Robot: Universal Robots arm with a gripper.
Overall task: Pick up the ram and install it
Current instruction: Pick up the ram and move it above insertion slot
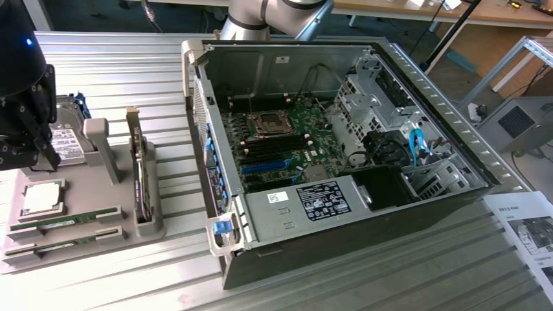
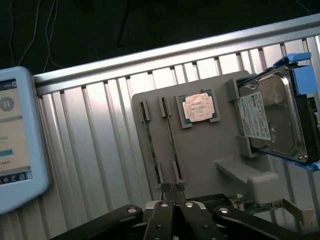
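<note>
Green ram (image 1: 65, 223) slotted in tray (image 2: 200, 150); hand (image 2: 173, 190), fingers together and empty, above tray edge: holding still.

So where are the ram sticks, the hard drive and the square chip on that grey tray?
ram sticks (image 1: 65, 221): exterior view, green edge of the one nearer the chip.
hard drive (image 2: 277, 117): wrist view, metal face beside the label.
square chip (image 2: 199, 107): wrist view, middle of its lid.

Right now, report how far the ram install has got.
Done: nothing; both ram sticks lie in the grey tray, motherboard slots look bare. In hand: gripper over the tray, jaws shut, empty. Left: pickup and install.
</note>
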